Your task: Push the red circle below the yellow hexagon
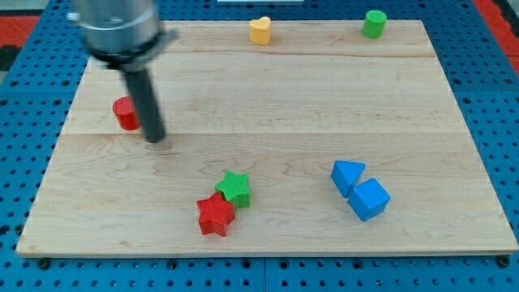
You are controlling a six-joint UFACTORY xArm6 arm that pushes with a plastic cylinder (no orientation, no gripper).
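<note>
I carry no claw, only a dark rod, so there is nothing to stand apart or together; my tip rests on the wooden table just to the right of the red circle, touching or nearly touching it at the view's left. The yellow hexagon sits well apart at the view's top edge, with a green cylinder further right. Near the view's bottom, a green star touches a red star. At the lower right, a blue triangle touches a blue cube.
</note>
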